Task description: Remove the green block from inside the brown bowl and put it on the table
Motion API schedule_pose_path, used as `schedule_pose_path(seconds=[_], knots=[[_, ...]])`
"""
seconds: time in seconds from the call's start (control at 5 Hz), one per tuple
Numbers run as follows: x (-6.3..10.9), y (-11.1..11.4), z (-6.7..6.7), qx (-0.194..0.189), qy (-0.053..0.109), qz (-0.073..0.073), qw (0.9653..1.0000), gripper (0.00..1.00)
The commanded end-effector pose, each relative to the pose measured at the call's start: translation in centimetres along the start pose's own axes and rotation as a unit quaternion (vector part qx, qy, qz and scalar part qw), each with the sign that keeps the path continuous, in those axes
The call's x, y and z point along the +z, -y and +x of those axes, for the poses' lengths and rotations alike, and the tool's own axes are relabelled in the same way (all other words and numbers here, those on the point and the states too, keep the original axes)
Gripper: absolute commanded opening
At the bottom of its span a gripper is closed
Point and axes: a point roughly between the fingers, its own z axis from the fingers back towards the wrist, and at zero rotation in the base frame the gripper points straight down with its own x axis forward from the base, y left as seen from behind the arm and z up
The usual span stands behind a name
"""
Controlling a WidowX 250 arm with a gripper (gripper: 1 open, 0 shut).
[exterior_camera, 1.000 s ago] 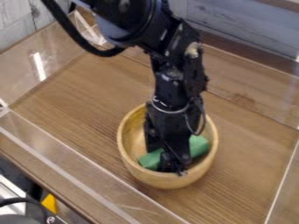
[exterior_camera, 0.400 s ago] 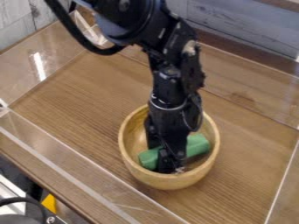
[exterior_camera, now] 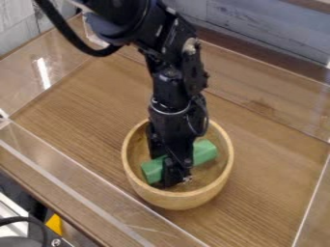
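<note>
Shifted slightly leftward in view since earlier, the brown bowl [exterior_camera: 219,181] sits on the counter [exterior_camera: 264,145] around the green block [exterior_camera: 204,151], the black hand [exterior_camera: 176,174] reaching inside, fingers apart.

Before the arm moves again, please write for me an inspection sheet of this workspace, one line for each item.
Surface: brown wood-grain table, bordered by clear walls.
Job's things: green block inside the brown bowl, not yet on the table; part of it is hidden by the gripper.
Clutter: nothing seen on the visible tabletop.
Gripper: lowered into the bowl, at the block, partly open; a firm hold cannot be confirmed.
Cables: black cable looping beside the arm; thin wires along the wrist.
Surroundings: pale boards behind the table; dark and yellow items at the lower left corner, unclear.
</note>
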Motion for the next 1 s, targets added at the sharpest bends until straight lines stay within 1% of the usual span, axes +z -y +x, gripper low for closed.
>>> schedule_pose_path(seconds=[0.0, 0.2, 0.4, 0.8], knots=[[-0.5, -1.2, 1.2, -0.003, 0.019, 0.011, 0.9998, 0.00], [-0.8, -1.2, 0.9, 0.027, 0.024, 0.014, 0.9992, 0.00], [-0.9, -1.0, 0.6, 0.058, 0.029, 0.016, 0.9978, 0.00], [2.1, -1.4, 1.2, 0.068, 0.038, 0.022, 0.9967, 0.00]])
